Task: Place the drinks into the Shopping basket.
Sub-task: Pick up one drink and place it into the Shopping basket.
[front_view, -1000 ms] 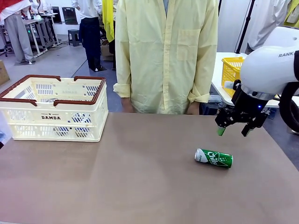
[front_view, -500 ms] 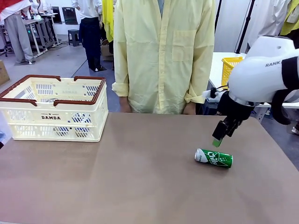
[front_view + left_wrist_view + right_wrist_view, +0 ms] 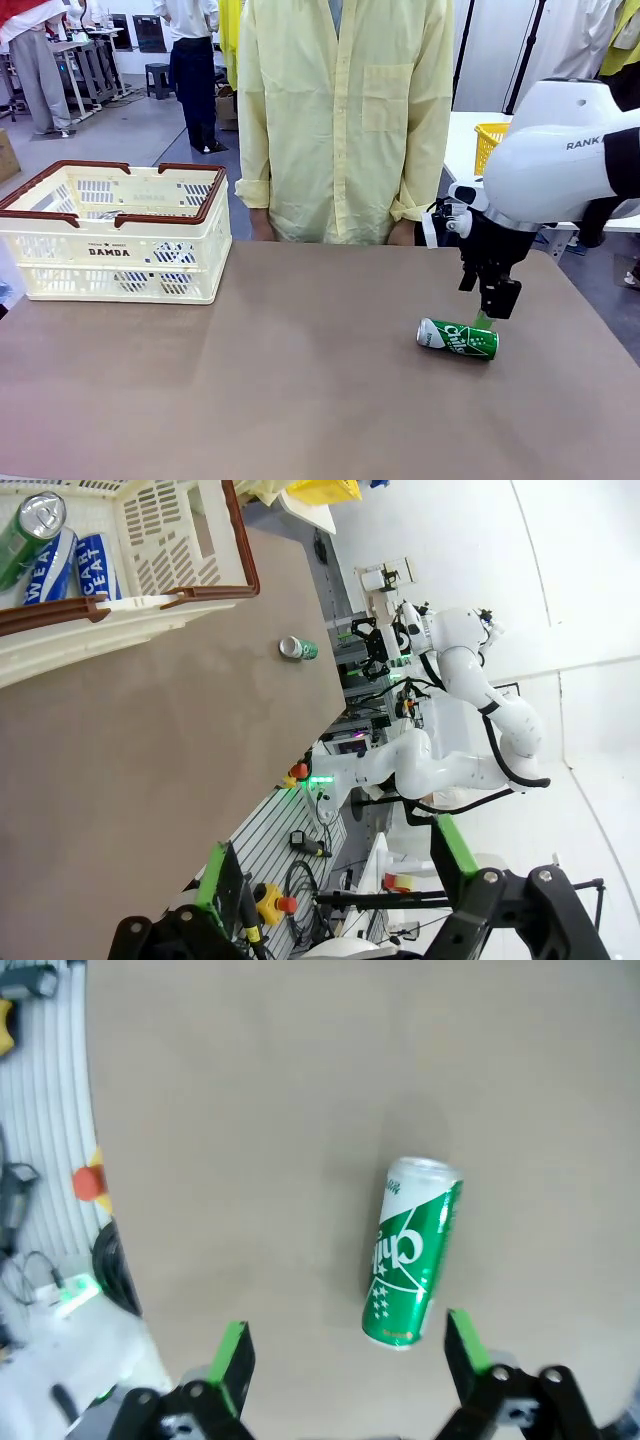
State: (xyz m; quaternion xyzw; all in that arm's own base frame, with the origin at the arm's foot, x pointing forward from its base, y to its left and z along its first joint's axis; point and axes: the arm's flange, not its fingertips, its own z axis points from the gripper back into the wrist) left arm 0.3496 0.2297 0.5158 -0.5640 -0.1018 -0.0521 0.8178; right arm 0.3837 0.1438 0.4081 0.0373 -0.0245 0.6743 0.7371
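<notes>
On the brown worktop point(image 3: 300, 400), toward its right side, a loose green can point(image 3: 457, 339) lay on its side, well apart from the cream Shopping basket point(image 3: 110, 250) with a red-brown rim at the far left. From the left wrist, the basket held a second green can point(image 3: 30, 528) beside blue cans point(image 3: 80, 565) with white lettering, and the left end effector point(image 3: 335, 880) had its fingers wide apart, holding nothing. Over the loose can hung the right end effector point(image 3: 488, 312), pointing down, fingers spread and empty, still some way above it.
</notes>
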